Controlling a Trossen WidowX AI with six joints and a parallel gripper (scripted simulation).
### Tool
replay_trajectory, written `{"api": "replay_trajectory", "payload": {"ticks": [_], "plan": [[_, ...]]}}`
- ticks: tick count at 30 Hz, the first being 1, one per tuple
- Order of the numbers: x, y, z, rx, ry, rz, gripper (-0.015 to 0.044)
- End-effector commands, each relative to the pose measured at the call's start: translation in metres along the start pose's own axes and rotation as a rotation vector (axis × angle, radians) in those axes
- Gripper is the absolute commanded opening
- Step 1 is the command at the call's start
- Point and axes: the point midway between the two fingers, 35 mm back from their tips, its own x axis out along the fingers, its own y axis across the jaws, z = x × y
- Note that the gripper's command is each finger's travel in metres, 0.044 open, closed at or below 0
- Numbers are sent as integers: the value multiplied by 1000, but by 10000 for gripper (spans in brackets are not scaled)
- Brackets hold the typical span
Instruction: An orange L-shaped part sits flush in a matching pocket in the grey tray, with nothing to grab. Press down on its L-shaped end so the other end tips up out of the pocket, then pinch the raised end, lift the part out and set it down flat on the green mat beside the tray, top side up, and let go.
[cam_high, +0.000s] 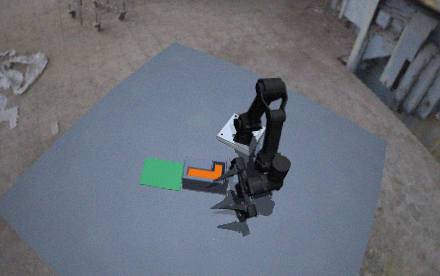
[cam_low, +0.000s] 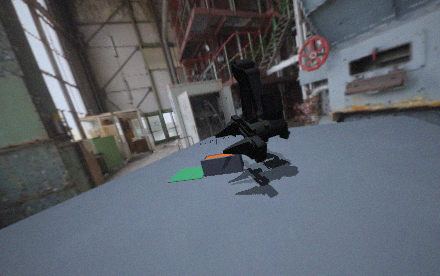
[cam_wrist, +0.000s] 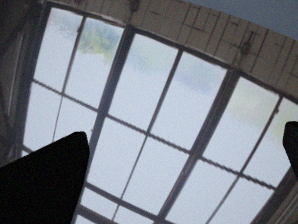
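The orange L-shaped part (cam_high: 202, 174) (cam_low: 218, 156) lies in the pocket of the grey tray (cam_high: 205, 187) (cam_low: 220, 167), with its top about level with the tray's top. Its L-shaped end is on the right in the top view, where a dark gap of the pocket shows beside it. The green mat (cam_high: 162, 174) (cam_low: 186, 174) lies flat against the tray's left side and bears nothing. My gripper (cam_high: 214, 194) (cam_low: 220, 144) (cam_wrist: 190, 139) is wide open and empty, raised above the tray's right and front side. One finger overlaps the tray's right end in the top view. The wrist view shows neither part nor tray.
The arm's white base plate (cam_high: 227, 137) (cam_low: 275, 161) stands behind and to the right of the tray. The arm's links rise over it. The blue-grey table top (cam_high: 125, 120) (cam_low: 150, 225) extends around the tray and mat. Windows fill most of the wrist view.
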Motion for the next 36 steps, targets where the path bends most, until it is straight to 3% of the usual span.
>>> {"api": "replay_trajectory", "payload": {"ticks": [1, 4, 8, 18, 28, 36], "plan": [[1, -1, -1, -25, 1, -5, 374], [9, -11, -8, -243, 13, -49, 295], [27, -31, -19, -777, 46, -171, 190], [55, -36, -13, -2065, 269, -663, 180], [53, -4, -43, -2390, 730, -999, 180], [30, 29, -33, -2574, 1074, -1235, 180]]}}
